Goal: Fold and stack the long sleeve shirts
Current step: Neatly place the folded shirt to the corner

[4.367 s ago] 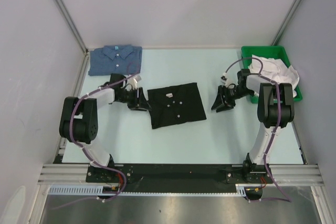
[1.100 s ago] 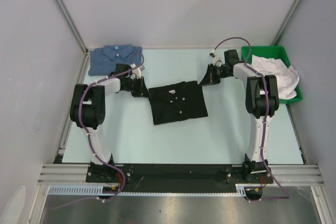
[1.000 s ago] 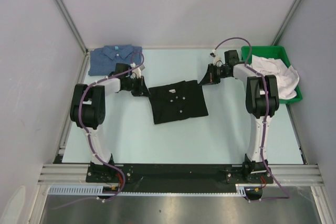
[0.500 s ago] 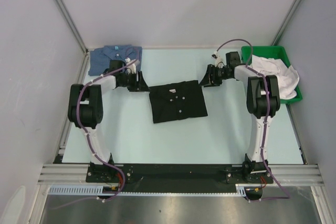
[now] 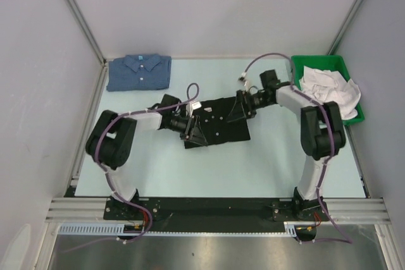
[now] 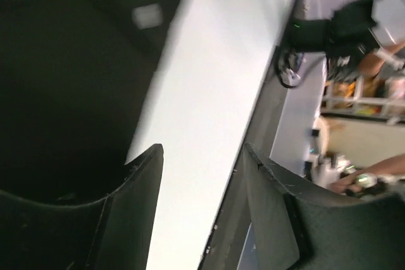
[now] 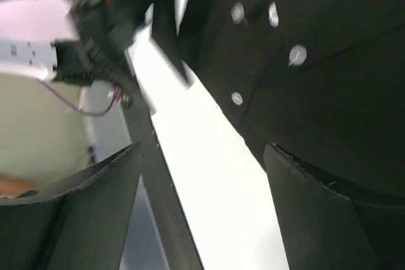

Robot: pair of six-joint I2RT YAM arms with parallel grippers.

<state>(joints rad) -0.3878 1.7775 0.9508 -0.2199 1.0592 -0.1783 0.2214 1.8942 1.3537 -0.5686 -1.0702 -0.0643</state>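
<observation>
Pale mint table (image 5: 158,169), boxed in by grey wall panels (image 5: 215,11) on three sides. Slanted aluminium post (image 5: 77,14) at far left corner. Green bin (image 5: 319,61) at far right corner of table, heaped with crumpled white cloth (image 5: 329,86), possibly garments, spilling over right rim. Black base plate (image 5: 215,208) along near edge; bare metal sheet (image 5: 209,251) just below.

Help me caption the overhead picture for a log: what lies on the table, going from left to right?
blue shirt → black shirt → green bin, with white cloth piled in it
</observation>
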